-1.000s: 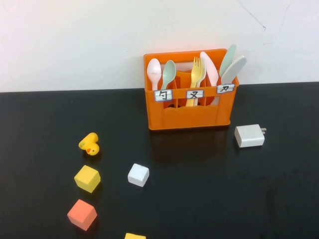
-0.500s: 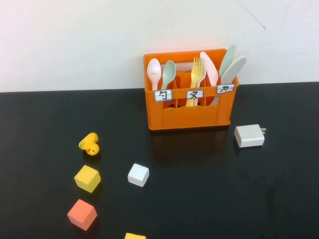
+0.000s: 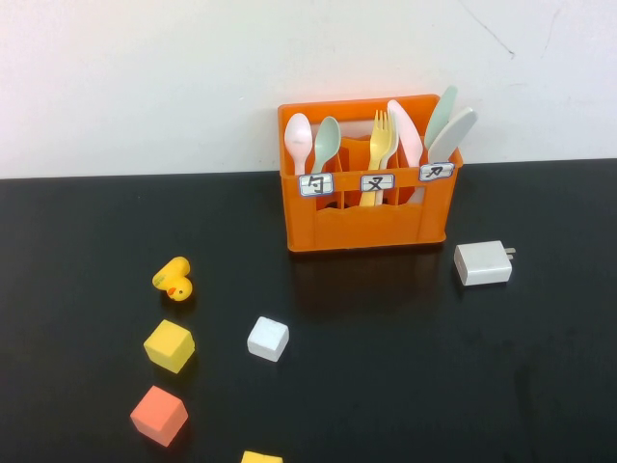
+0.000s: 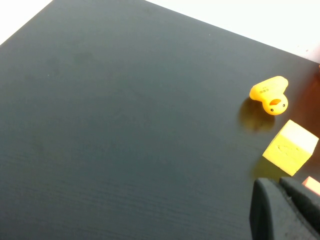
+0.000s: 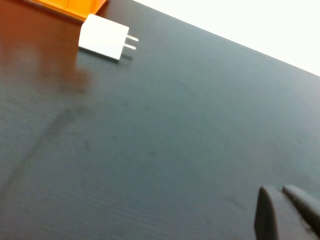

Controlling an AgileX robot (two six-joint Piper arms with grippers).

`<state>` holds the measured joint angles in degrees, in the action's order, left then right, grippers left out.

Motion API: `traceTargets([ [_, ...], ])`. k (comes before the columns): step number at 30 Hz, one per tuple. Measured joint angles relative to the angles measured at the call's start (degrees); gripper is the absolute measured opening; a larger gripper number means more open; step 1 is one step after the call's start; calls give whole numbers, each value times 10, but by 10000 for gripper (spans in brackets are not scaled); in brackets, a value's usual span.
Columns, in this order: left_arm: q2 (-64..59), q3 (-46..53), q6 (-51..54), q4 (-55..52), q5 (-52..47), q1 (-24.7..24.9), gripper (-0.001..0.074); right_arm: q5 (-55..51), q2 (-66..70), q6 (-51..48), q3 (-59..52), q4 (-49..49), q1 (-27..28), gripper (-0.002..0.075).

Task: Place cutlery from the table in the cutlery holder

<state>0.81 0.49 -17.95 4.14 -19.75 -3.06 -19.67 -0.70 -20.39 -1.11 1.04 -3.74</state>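
Nothing I can see has shifted since a second ago: every item on the desk (image 3: 540,386) sits where it did. The cutlery holder (image 3: 366,217) stands upright at the far edge, against the white wall, three white labels on its front. All the cutlery I can find is already standing in it: a pale pink spoon (image 3: 298,135) and a mint spoon (image 3: 327,141) in the left compartment, a yellow fork (image 3: 379,141) in the middle, a pink knife (image 3: 405,135) and two paler knives (image 3: 453,127) toward the right. A white charger block (image 3: 482,262) lies just right of the holder. A yellow duck (image 3: 174,279), yellow cube (image 3: 169,345), white cube (image 3: 267,339) and orange cube (image 3: 158,415) are scattered front-left. My left claw (image 4: 280,212) hovers near the yellow cube, pressed together. My right claw (image 5: 285,212) hangs over bare desk, well apart from the charger, also pressed together.
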Motion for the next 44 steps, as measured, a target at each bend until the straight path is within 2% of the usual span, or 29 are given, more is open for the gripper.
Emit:
traceTargets([
  [9, 0, 0, 0, 0, 0, 0, -1, -4, 0, 14, 1, 0, 3, -2],
  [17, 0, 0, 0, 0, 0, 0, -1, -4, 0, 131, 1, 0, 3, -2],
  [21, 0, 0, 0, 0, 0, 0, -1, -4, 0, 157, 1, 0, 3, -2],
  [44, 0, 0, 0, 0, 0, 0, -1, -4, 0, 160, 1, -1, 18, -2],
])
